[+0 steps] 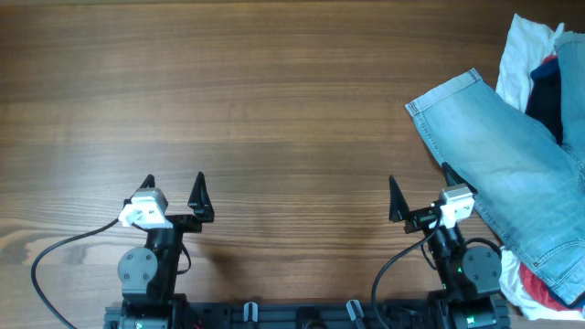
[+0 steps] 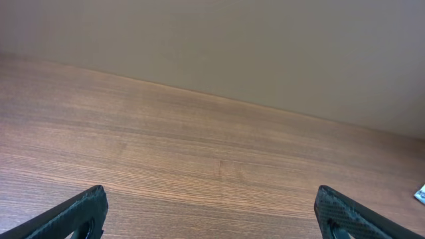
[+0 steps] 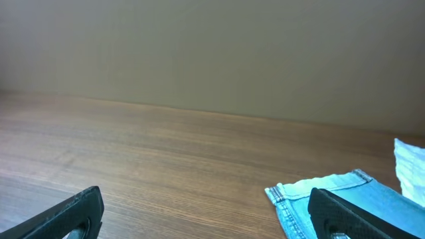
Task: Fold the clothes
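The light blue denim shorts (image 1: 512,164) lie at the right side of the table, one hemmed leg pointing toward the middle, the rest draped over a pile. The hemmed leg also shows in the right wrist view (image 3: 325,192). My right gripper (image 1: 422,187) is open and empty at the front of the table, its right finger over the edge of the denim leg (image 3: 206,212). My left gripper (image 1: 174,185) is open and empty at the front left, above bare wood (image 2: 211,212).
A pile of white, dark navy and red garments (image 1: 539,64) lies under and behind the shorts at the right edge, with more white and red cloth (image 1: 535,283) at the front right. A white cloth corner (image 3: 412,162) shows in the right wrist view. A wall stands behind the table.
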Controlling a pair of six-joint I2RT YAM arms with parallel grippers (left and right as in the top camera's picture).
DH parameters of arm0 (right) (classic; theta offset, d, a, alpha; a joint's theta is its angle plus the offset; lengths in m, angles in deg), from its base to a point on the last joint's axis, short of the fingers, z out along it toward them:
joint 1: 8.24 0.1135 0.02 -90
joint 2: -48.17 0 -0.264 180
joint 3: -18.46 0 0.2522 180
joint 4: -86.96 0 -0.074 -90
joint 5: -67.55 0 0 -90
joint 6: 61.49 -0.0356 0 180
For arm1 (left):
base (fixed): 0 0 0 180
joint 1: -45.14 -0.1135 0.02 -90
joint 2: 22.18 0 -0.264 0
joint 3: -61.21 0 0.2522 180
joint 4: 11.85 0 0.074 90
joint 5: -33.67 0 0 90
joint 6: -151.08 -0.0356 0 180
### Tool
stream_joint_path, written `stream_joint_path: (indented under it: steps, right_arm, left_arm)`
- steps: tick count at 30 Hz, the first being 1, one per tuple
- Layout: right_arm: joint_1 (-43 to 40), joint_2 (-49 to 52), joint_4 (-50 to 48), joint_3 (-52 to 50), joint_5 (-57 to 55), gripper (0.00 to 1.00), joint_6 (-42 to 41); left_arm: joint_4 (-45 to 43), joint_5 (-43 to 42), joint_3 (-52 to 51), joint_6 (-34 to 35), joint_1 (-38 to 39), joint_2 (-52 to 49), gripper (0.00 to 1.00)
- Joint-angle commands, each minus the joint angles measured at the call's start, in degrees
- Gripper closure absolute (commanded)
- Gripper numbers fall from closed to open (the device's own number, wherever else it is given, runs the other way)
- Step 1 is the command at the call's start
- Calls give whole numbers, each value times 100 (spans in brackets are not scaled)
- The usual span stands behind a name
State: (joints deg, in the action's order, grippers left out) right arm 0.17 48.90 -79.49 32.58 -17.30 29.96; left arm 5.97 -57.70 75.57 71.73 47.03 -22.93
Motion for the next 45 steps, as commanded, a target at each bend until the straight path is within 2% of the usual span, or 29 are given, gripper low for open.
stream_joint_path:
  steps: [1, 6, 10, 16, 23, 27, 30, 33, 38, 45]
  right_arm:
    - [-13, -31, -52, -4, 184, 0, -190]
    - [-13, -31, 160, 203, 210, 0, -1067]
    - [-13, -7, 734, 802, 245, 0, -1108]
    - [-13, 494, 2100, 2151, 221, 0, -1058]
    - [-13, 2291, 3432, 3943, 28, 0, -892]
    - [-13, 4155, 4662, 5351, -68, 0, -345]
    - [-13, 5132, 5036, 6046, -9, 0, -348]
    - [-13, 6002, 4913, 6437, -74, 0, -11]
    - [-133, 7302, 4354, 6432, -1897, 0, -636]
    - [-474, 9457, 3901, 6430, -1912, 0, -291]
  left_arm:
    - [-37, -57, -26, 31, 20, 42, 0]
    - [52, -332, 7, 81, 24, -72, 0]
    - [557, -564, 433, 249, 24, -345, 0]
    - [1923, -614, 1864, 245, 24, -1128, 0]
    - [3471, -612, 3818, 245, 24, -2732, 0]
    - [4546, -612, 4927, 243, 24, -3912, 0]
    - [4937, -619, 5313, 247, 24, -4428, 0]
    - [5090, -824, 5390, 247, 24, -4784, 0]
    - [5088, -822, 5390, 247, 24, -5058, 0]
    - [5088, -822, 5390, 249, 24, -5226, 0]
